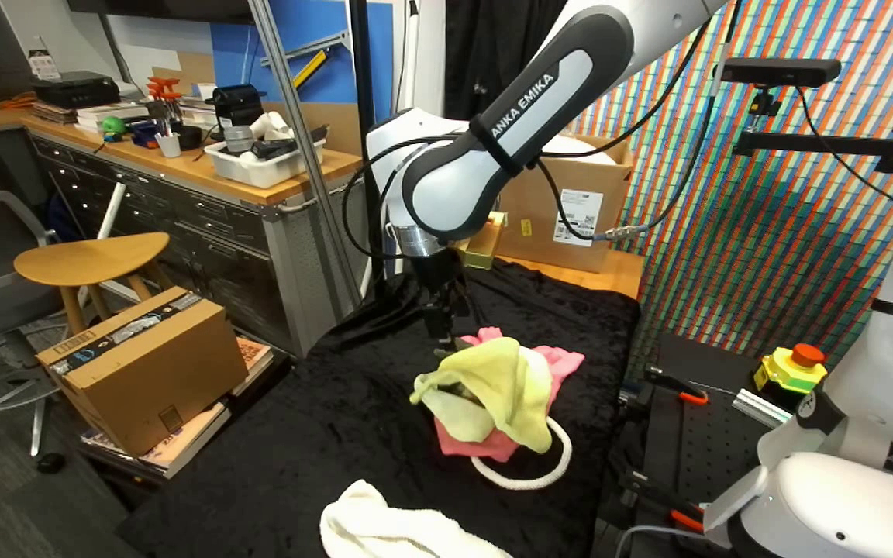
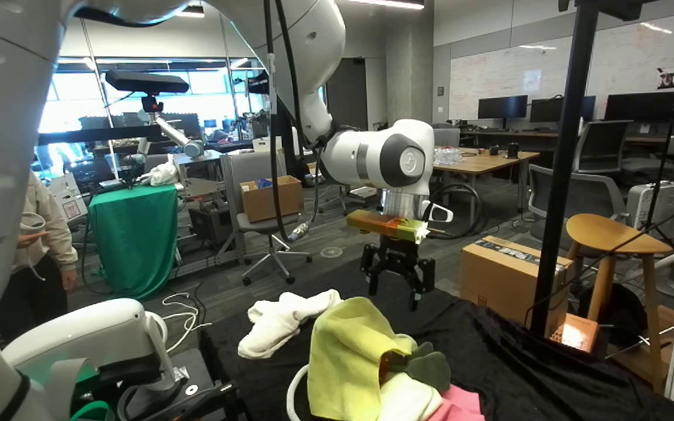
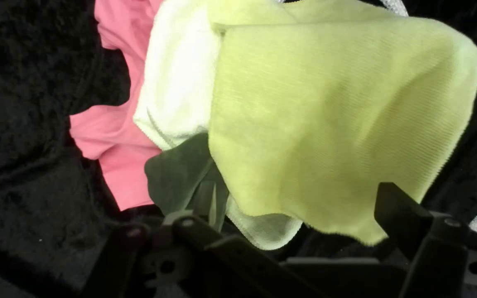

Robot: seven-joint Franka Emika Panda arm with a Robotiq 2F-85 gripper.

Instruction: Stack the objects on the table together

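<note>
The desk (image 1: 276,465) is draped in black; a carton (image 1: 148,372) and a stool (image 1: 90,260) are seen nearby, a striped sheet (image 1: 710,232) beyond. On the desk, a rumpled yellow cloth (image 3: 325,116) is heaped over a pink cloth (image 3: 116,128); a dark green piece (image 3: 176,176) and a white cord (image 1: 524,484) are exposed at the edges. A white cloth (image 2: 281,324) is bunched apart. The hand (image 2: 394,298) is held above the desk near the yellow cloth, jaws parted.

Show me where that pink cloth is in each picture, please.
In an exterior view: the pink cloth lies below and right of centre.
In an exterior view: the pink cloth shows at the bottom edge, right of centre.
Wrist view: the pink cloth reaches the top edge, left of centre.
Shared landmark: the yellow-green cloth near it in every view.
</note>
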